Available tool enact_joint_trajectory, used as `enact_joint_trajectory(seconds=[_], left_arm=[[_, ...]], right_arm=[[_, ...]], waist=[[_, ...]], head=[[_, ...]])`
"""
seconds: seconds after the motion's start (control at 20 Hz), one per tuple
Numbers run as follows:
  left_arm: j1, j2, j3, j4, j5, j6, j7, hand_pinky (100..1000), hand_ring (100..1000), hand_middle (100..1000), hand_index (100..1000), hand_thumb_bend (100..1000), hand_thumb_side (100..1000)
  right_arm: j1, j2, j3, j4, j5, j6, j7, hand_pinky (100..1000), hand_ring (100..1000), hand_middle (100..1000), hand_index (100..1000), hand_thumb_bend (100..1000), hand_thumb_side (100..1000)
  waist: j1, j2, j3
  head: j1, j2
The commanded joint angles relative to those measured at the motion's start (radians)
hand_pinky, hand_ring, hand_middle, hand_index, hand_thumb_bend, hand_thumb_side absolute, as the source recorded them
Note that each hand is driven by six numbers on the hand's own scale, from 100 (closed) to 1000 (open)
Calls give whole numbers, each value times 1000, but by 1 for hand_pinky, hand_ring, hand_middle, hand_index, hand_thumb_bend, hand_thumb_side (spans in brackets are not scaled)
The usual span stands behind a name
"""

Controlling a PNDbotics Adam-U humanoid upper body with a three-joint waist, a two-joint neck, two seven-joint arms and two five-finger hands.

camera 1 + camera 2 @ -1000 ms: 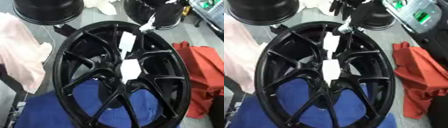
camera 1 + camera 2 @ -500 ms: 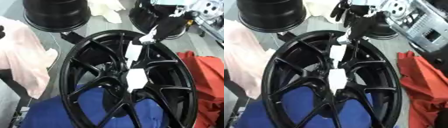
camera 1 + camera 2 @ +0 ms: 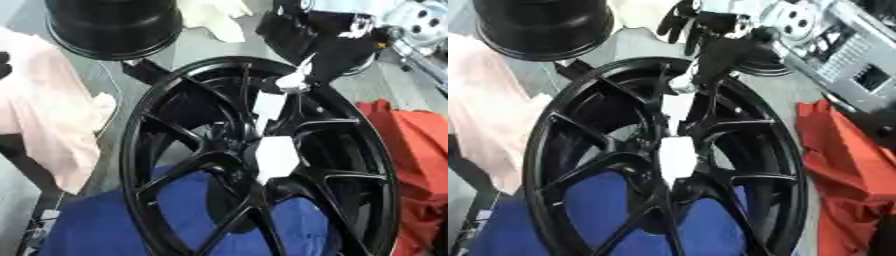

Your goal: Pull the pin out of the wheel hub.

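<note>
Right robot hand [image 3: 710,37] hovers over the wheel [image 3: 175,130] rim; its fingers' state is unclear. Best approach: pinch the white piece [image 3: 276,157] at the hub and pull straight out.

Wheel hub [image 3: 201,165]: gloss black, spokes and rim alike. Centre tag [image 3: 276,157] and upper tag [image 3: 269,105]: white. Cloth beneath the wheel [image 3: 114,220]: deep blue. Cloth at right [image 3: 846,165]: red. Cloth at left [image 3: 48,110]: pale pink. Second wheel [image 3: 114,25] behind: black. Far rag [image 3: 214,17]: cream. Right hand [image 3: 724,42]: black.
</note>
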Motion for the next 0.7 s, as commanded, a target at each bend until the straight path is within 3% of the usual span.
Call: enact_joint_trajectory(seconds=[0.05,0.7], left_arm=[[-3,10,0,-15,-5,1,1,836,742,660,762,159,767],[-6,11,-2,-15,-6,2,-1,836,741,659,762,158,769]], right_arm=[[-10,-32,-9,-17,-15,10,0,706,716,769,851,491,279],[20,-54,3,-38,-68,73,39,706,723,771,858,509,294]], waist=[[7,-12,-1],[9,-3,-4]], head=[[-7,10],[-7,28]])
